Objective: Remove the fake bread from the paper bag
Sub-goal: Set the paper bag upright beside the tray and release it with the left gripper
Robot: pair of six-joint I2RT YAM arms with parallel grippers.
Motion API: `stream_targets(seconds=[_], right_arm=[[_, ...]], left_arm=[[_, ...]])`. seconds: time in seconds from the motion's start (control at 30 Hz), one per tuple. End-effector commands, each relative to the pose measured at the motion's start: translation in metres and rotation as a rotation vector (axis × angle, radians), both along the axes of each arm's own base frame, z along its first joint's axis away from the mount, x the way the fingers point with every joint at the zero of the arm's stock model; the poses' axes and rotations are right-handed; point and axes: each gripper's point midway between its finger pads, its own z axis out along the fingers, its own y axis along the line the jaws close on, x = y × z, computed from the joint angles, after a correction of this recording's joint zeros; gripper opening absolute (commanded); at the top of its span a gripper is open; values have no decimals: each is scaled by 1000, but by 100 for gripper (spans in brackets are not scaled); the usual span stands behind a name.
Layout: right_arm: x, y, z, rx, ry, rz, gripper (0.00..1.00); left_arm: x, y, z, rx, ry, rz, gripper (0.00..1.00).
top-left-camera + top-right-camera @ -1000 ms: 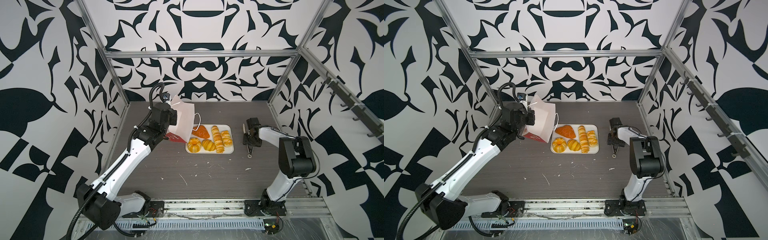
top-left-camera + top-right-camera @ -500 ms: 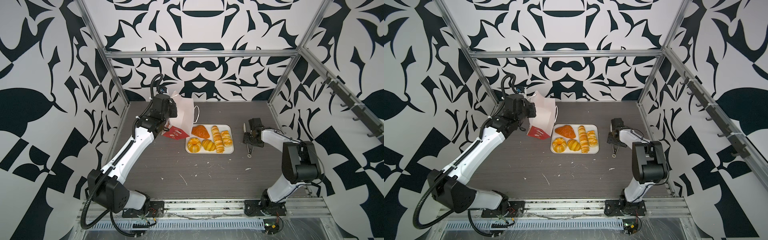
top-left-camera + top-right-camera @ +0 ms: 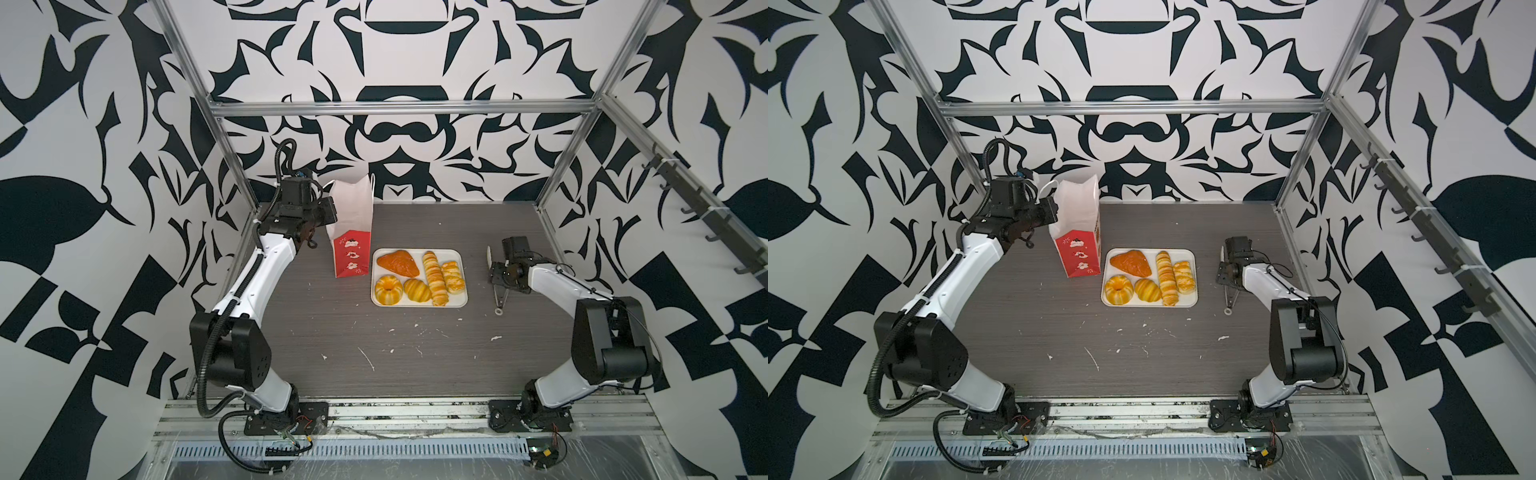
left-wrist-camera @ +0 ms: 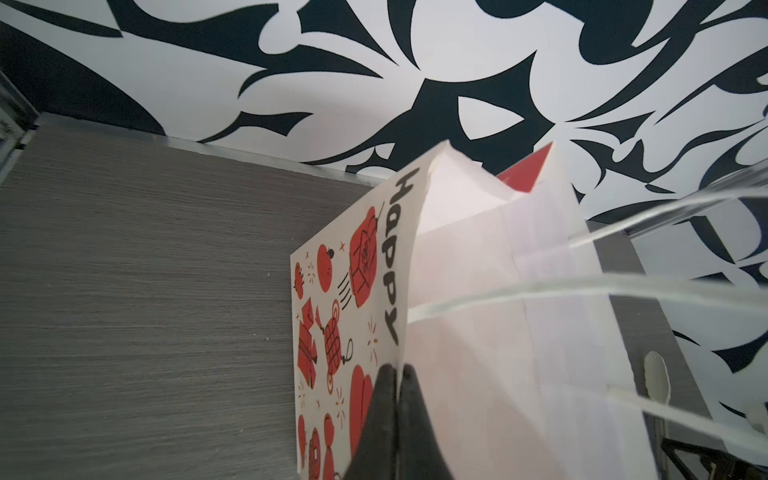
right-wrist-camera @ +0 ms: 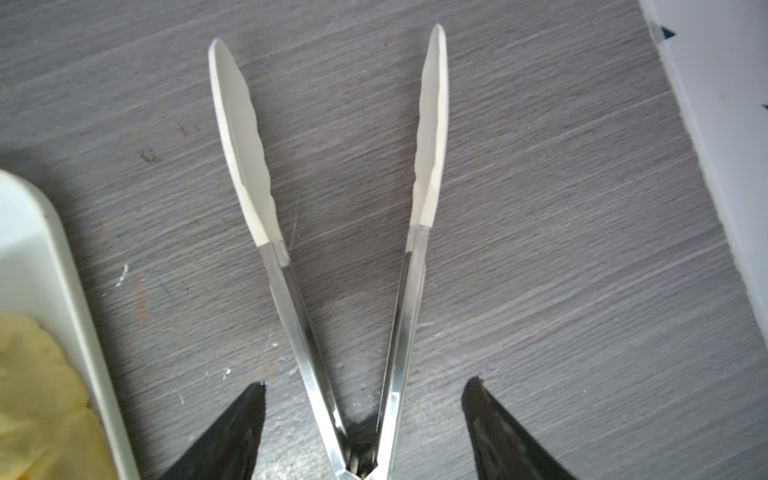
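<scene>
The paper bag (image 3: 351, 232) (image 3: 1077, 232) stands upright at the back left of the table, red low down and white toward its mouth. My left gripper (image 3: 328, 210) (image 4: 397, 368) is shut on the bag's side wall (image 4: 478, 332) near the rim, one finger outside and one inside. Several pieces of fake bread lie on a white tray (image 3: 419, 304), among them an orange croissant (image 3: 397, 262), a ring bun (image 3: 388, 290) and a twisted stick (image 3: 435, 277). My right gripper (image 3: 496, 272) (image 5: 365, 382) is open, astride the hinge end of metal tongs (image 5: 291, 299) that lie on the table, with its fingers clear of them.
The tongs (image 3: 498, 297) lie right of the tray, white tips toward the back wall. The tray's corner (image 5: 50, 257) and some yellow bread (image 5: 37, 395) show in the right wrist view. Patterned walls and aluminium posts enclose the table. White flecks dot the grey tabletop (image 3: 395, 353).
The left arm has swung the bag from a tilt over the tray's left end to upright, farther back and left. The right arm has hardly moved.
</scene>
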Motion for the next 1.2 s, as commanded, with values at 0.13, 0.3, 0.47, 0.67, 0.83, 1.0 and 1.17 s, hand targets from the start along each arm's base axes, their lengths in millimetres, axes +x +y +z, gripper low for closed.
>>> stream_targets(seconds=[0.13,0.3,0.47,0.67,0.83,1.0,1.17], right_arm=[[-1,5,6,38,-30,2,78],[1,7,7,48,-33,11,78],[1,9,4,53,-22,14,78],[1,9,1,58,-17,13,78],[2,8,4,51,-30,13,78],[3,7,9,45,-51,9,78],[4,6,11,41,-56,10,78]], left_arm=[[5,-3,4,-49,12,-55,0],[7,4,3,-48,12,-43,13],[9,10,11,-44,-4,-25,37],[9,15,20,-57,-17,-11,67],[1,16,39,-75,-54,-18,95],[-20,21,77,-76,-139,-16,99],[-57,30,129,-68,-270,-23,99]])
